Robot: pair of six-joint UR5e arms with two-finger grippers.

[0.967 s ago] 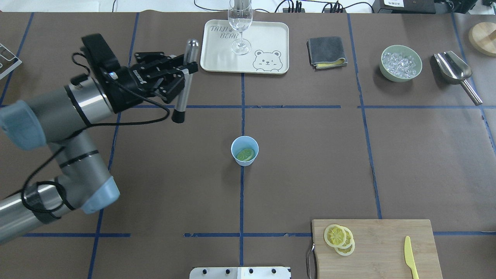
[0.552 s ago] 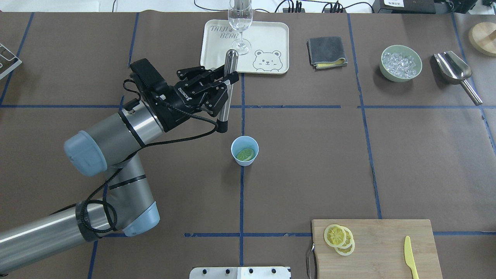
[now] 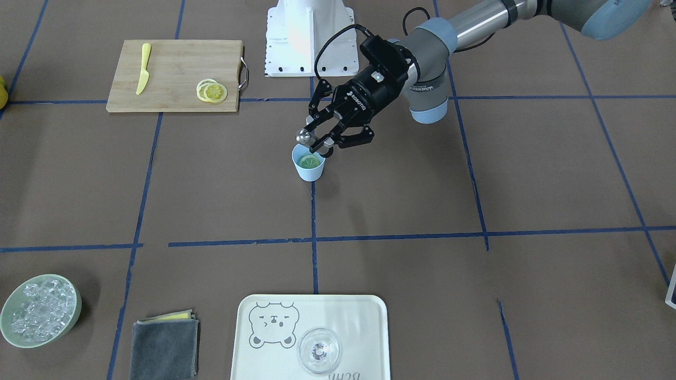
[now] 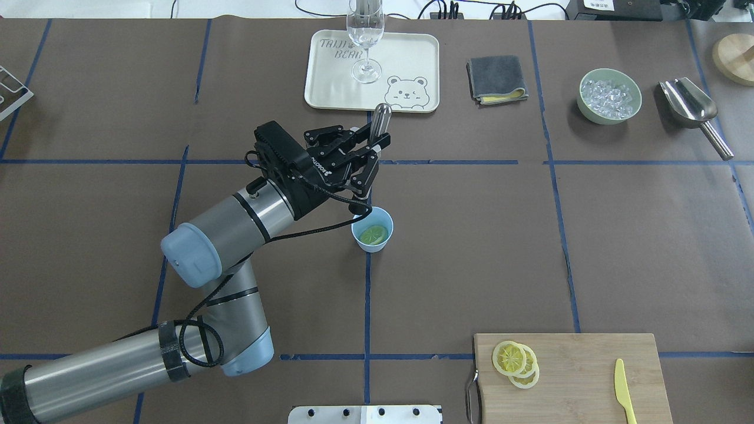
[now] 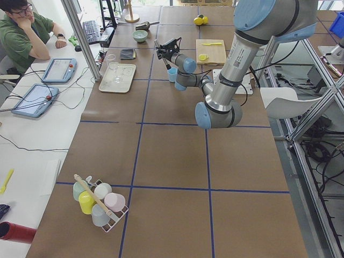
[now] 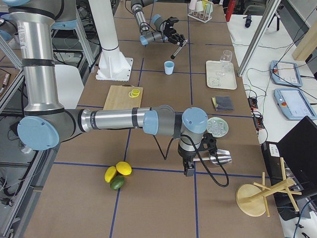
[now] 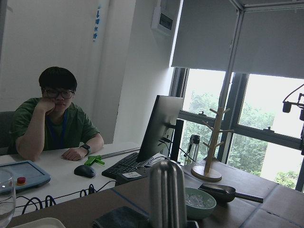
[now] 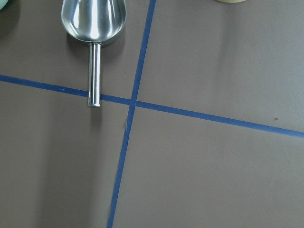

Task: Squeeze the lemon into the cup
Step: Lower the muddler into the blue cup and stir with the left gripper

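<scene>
Lemon slice (image 4: 374, 235) sits inside the blue cup (image 4: 372, 248), mid-table (image 4: 471, 235). Left gripper (image 4: 371, 162) fingers are clamped on a metal muddler (image 4: 382, 116), dark tip at the cup's rim. Right gripper (image 6: 188, 172) is near the scoop (image 8: 93, 19); its fingers are wide open.

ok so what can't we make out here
Juice in the cup under the lemon: overhead view, slice covers the bottom.
Muddler lower end: cut off by left wrist view's bottom edge.
</scene>
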